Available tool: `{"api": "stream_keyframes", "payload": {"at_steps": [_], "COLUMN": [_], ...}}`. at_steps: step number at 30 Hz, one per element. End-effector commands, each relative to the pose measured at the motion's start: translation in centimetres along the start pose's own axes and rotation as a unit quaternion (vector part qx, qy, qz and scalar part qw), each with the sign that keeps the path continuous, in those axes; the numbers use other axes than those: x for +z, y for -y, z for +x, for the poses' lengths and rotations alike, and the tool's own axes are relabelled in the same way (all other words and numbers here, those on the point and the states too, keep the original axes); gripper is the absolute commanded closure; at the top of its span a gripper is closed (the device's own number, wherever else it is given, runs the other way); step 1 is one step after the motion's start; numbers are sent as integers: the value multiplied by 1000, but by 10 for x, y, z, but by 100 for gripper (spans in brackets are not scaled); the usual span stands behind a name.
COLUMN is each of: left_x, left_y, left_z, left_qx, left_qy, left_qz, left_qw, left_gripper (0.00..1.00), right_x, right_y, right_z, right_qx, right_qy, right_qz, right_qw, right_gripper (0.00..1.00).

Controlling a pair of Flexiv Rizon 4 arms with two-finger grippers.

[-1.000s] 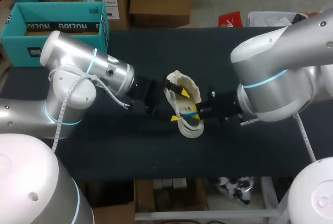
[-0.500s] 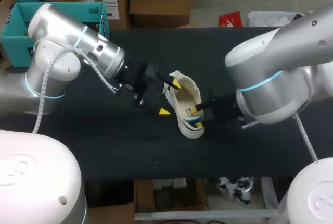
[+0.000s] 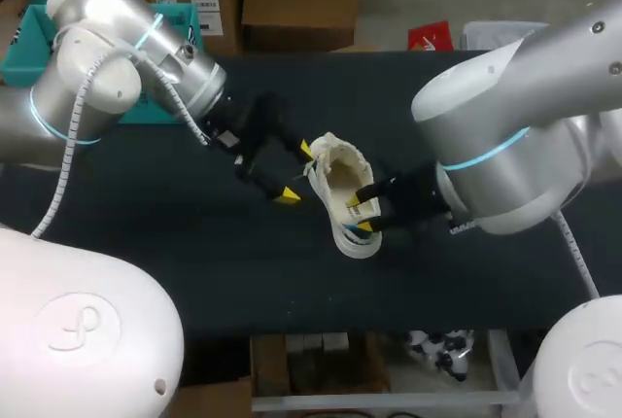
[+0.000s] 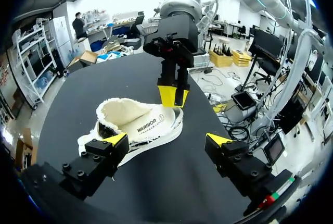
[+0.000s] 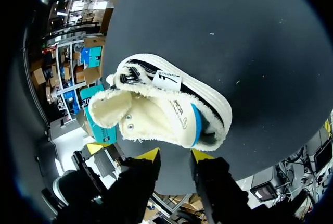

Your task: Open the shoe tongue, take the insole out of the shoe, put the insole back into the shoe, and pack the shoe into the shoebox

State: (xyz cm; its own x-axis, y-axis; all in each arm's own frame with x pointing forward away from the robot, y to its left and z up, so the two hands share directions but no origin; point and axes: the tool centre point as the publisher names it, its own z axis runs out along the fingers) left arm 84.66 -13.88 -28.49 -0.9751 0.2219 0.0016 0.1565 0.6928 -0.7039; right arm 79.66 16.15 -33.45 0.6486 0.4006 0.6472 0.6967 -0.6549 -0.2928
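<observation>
A white fleece-lined shoe stands upright on the black table, its mouth spread wide. A blue strip shows inside its heel. My left gripper hangs open just left of the shoe, holding nothing; in the left wrist view the shoe lies ahead of its widely spread fingertips. My right gripper is at the shoe's right rim, slightly open. In the right wrist view its gripper is just short of the shoe, with nothing between the tips. The teal shoebox stands at the back left, mostly behind my left arm.
Bare black table stretches in front of the shoe and to the right. My left arm crosses above the table's back left, between the shoe and the shoebox.
My left gripper has pulled out of the shoe, back and to the left, and opened wide. The right gripper has opened a little at the shoe's rim. The shoe has barely shifted.
</observation>
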Motion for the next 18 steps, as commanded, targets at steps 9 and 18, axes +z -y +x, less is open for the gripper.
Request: {"api": "stream_keyframes", "payload": {"at_steps": [9, 18], "left_x": [-9, -21], "left_y": [6, -9], "left_z": [4, 8], "left_qx": [-19, -112], "left_qy": [-2, 20], "left_qz": [-25, -47], "left_qw": [1000, 992], "left_gripper": [0, 0], "right_x": [31, 55], "right_y": [-25, -40], "right_z": [10, -3], "right_qx": [-24, -15], "right_qy": [18, 37], "right_qz": [30, 35], "right_qw": [999, 999], "right_gripper": [100, 100]}}
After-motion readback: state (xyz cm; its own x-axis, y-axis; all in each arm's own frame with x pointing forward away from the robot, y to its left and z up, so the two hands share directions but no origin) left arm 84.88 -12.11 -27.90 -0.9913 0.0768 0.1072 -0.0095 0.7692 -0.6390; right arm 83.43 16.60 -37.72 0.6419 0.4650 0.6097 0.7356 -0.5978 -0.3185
